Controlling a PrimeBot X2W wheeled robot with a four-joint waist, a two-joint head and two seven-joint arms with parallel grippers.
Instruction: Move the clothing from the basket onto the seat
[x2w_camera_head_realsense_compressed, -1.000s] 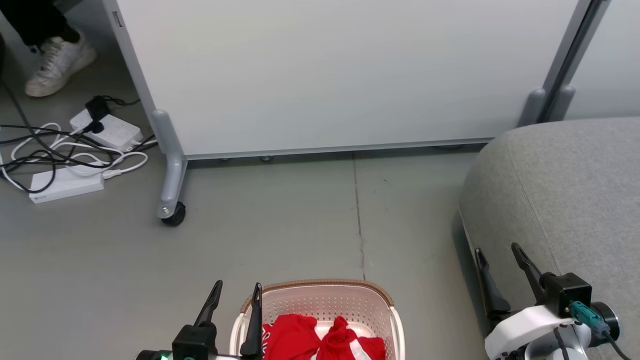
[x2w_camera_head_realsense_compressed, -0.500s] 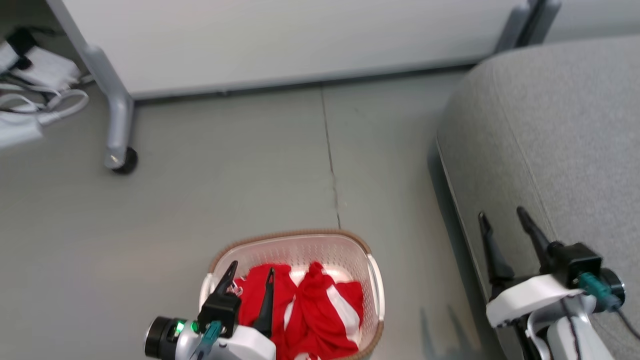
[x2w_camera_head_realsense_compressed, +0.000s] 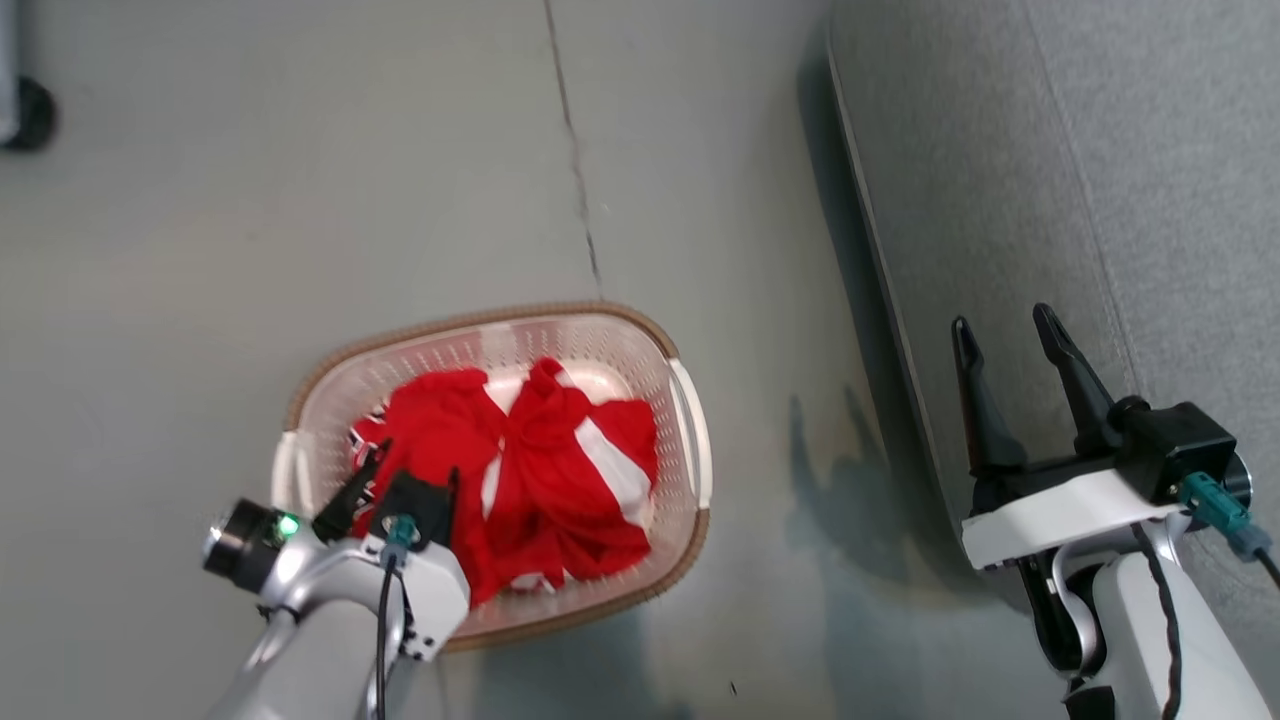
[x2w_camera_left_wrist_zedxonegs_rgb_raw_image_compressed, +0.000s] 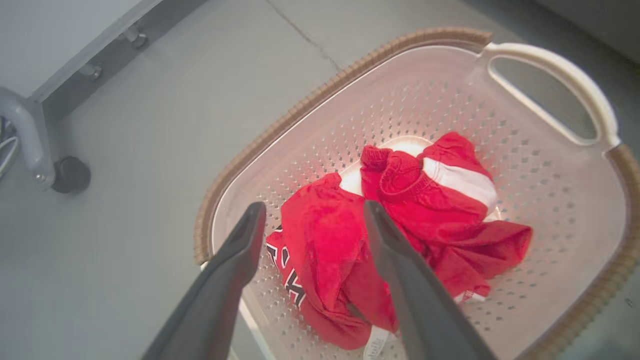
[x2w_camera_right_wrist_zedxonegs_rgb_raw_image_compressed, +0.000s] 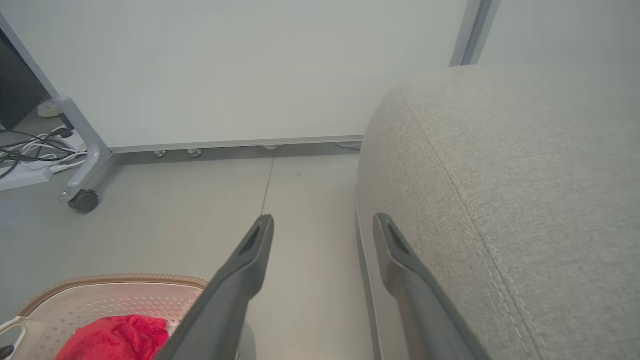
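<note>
Lower left, the left gripper (x2w_camera_head_realsense_compressed: 413, 465) gapes over red fabric clothing (x2w_camera_head_realsense_compressed: 560, 450) in the perforated cream basket (x2w_camera_head_realsense_compressed: 480, 320), perhaps touching; the right gripper (x2w_camera_head_realsense_compressed: 1002, 320) gapes beside the grey upholstered seat (x2w_camera_head_realsense_compressed: 1150, 150).

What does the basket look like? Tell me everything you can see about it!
The basket is an oval of cream-white plastic with tiny holes all over its walls, a brown woven-looking rim and a slot handle at each end. It stands upright on the grey floor, beside the grey seat but apart from it. Crumpled red clothes lie inside. The open left claw hangs over them.
</note>
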